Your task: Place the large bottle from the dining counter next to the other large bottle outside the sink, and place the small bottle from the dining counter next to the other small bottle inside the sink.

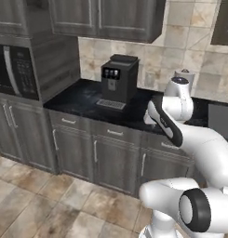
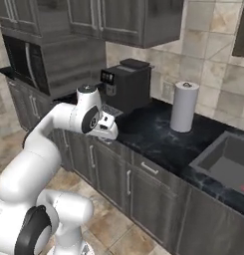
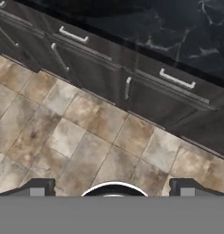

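Note:
My gripper (image 3: 112, 191) is open, its two dark fingertips (image 3: 38, 187) wide apart with nothing between them. It points down at the tiled floor in front of grey cabinet drawers. In the right base view the gripper (image 2: 108, 137) hangs just off the front edge of the black marbled counter (image 2: 153, 134), left of the sink (image 2: 213, 158), a grey basin sunk in that top. Both large bottles, both small bottles and the dining counter are out of view.
A black coffee machine (image 2: 127, 85) stands on the counter behind my hand, and a paper towel roll (image 2: 184, 107) stands between it and the sink. A microwave (image 1: 13, 69) sits in the tall cabinet at the left. Upper cabinets (image 1: 106, 18) hang above. The tiled floor (image 3: 63, 137) spreads before the cabinets.

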